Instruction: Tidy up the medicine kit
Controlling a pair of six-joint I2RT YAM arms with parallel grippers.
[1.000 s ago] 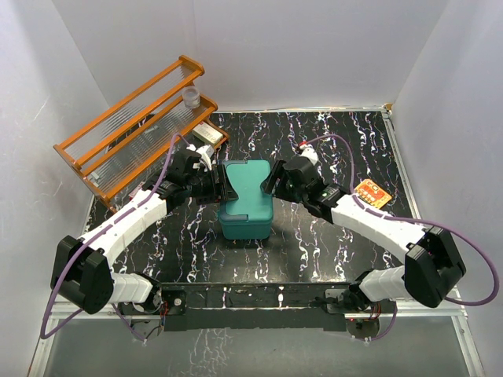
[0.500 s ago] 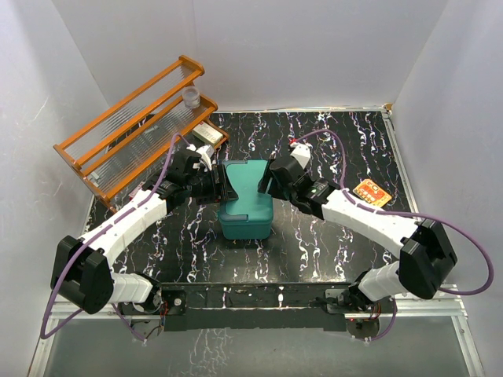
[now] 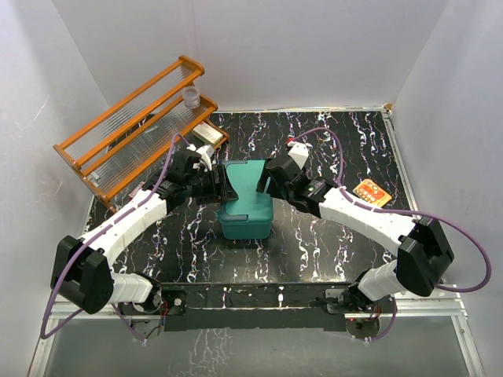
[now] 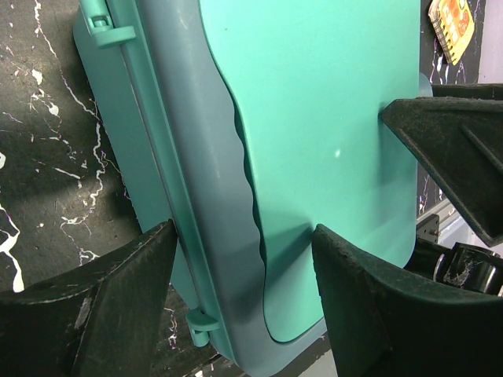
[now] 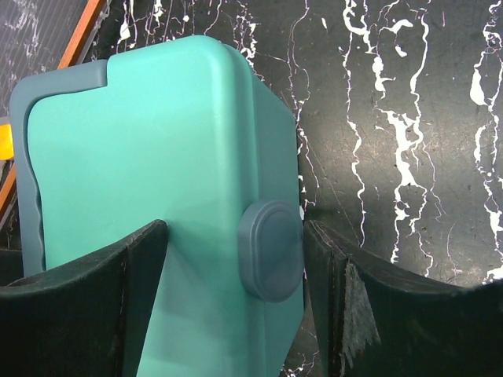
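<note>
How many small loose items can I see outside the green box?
3: a clear cup on the orange rack, a pale box at the rack's foot, and an orange packet at the right. Others may be hidden.

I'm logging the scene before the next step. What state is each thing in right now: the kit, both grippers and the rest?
medicine kit: lid down, between the two grippers.
left gripper: open, fingers apart at the kit's hinged edge.
right gripper: open, fingers either side of the front latch.
orange rack: standing, a clear cup upright on it.
orange packet: lying flat.
</note>
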